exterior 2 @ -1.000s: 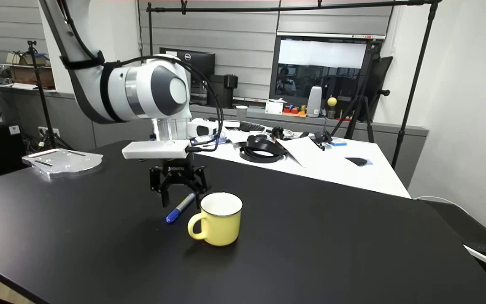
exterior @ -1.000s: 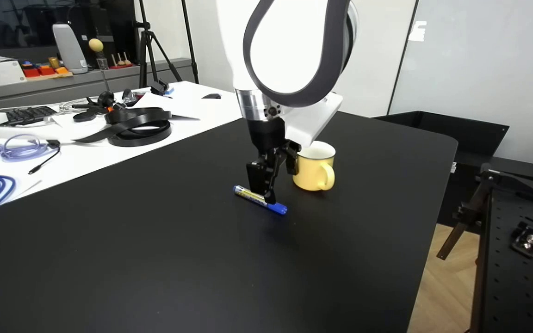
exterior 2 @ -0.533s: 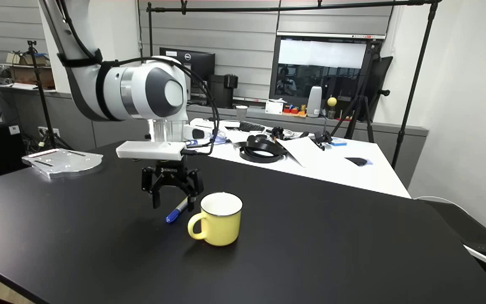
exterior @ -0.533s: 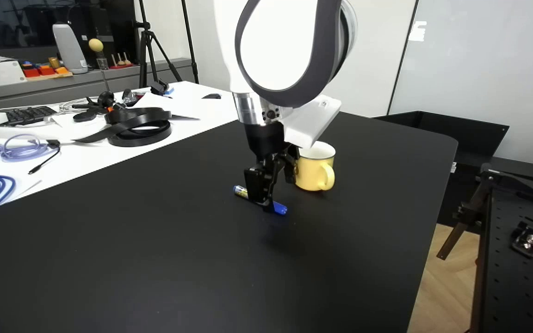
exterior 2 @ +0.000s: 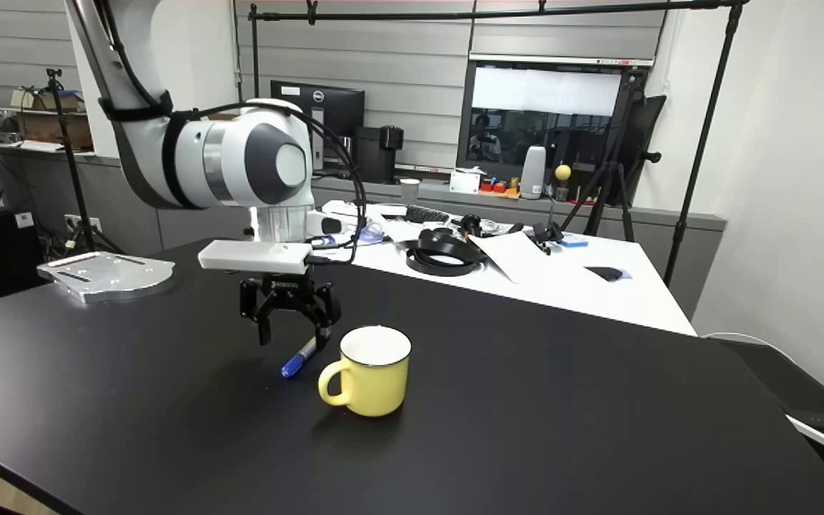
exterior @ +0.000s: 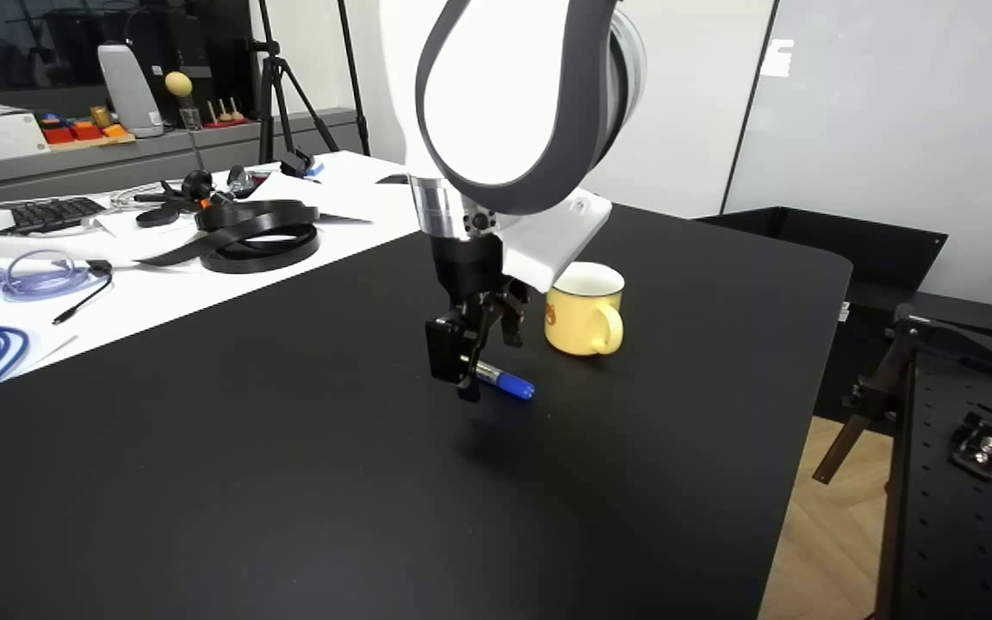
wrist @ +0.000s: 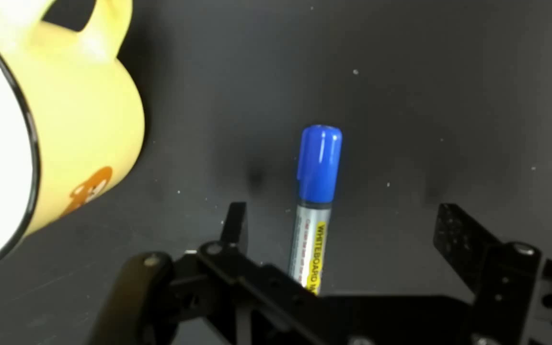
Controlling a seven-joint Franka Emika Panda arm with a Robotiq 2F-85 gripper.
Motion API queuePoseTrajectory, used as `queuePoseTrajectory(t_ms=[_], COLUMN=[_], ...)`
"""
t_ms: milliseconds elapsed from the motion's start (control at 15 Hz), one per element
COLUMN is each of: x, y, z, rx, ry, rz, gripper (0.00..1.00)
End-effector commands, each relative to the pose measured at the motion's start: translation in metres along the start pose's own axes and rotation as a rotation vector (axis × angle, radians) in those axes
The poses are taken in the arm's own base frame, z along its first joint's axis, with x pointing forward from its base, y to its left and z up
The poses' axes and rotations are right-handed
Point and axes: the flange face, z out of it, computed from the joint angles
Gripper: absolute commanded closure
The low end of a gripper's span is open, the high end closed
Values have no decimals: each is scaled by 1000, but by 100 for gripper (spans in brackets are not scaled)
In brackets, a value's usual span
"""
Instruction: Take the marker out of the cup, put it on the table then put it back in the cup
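The marker, with a blue cap and silver, yellow-labelled body, lies flat on the black table [exterior: 289, 482]. It shows in both exterior views [exterior: 515, 385] [exterior 2: 295, 365] and in the wrist view [wrist: 320, 165], where its lower end is hidden behind the gripper. The yellow cup stands upright beside it in both exterior views [exterior: 578, 323] [exterior 2: 381, 386] and at the left of the wrist view [wrist: 89, 110]. My gripper [wrist: 342, 211] is open and empty above the marker. The marker lies between the fingers, nearer the left finger. The gripper also shows in both exterior views [exterior: 490, 368] [exterior 2: 292, 342].
A silver metal plate-like block [exterior 2: 108, 275] lies on the black table's far left in an exterior view. A white table [exterior 2: 584, 293] with black straps [exterior 2: 444, 254], cables and papers adjoins it. A pegboard-like black surface [exterior: 970, 508] stands at the right in an exterior view.
My open gripper has moved away from the cup, to the left in both exterior views, over the marker. The marker and the cup have not moved.
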Motion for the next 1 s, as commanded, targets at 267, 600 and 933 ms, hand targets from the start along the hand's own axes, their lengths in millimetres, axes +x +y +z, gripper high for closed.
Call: queuePoseTrajectory(t_ms=[267,600,933], x=[17,19,15], y=[15,31,37], z=[5,11,-10], rx=[33,39,18], ry=[37,33,70], rz=[61,95,95], gripper=[55,89,95])
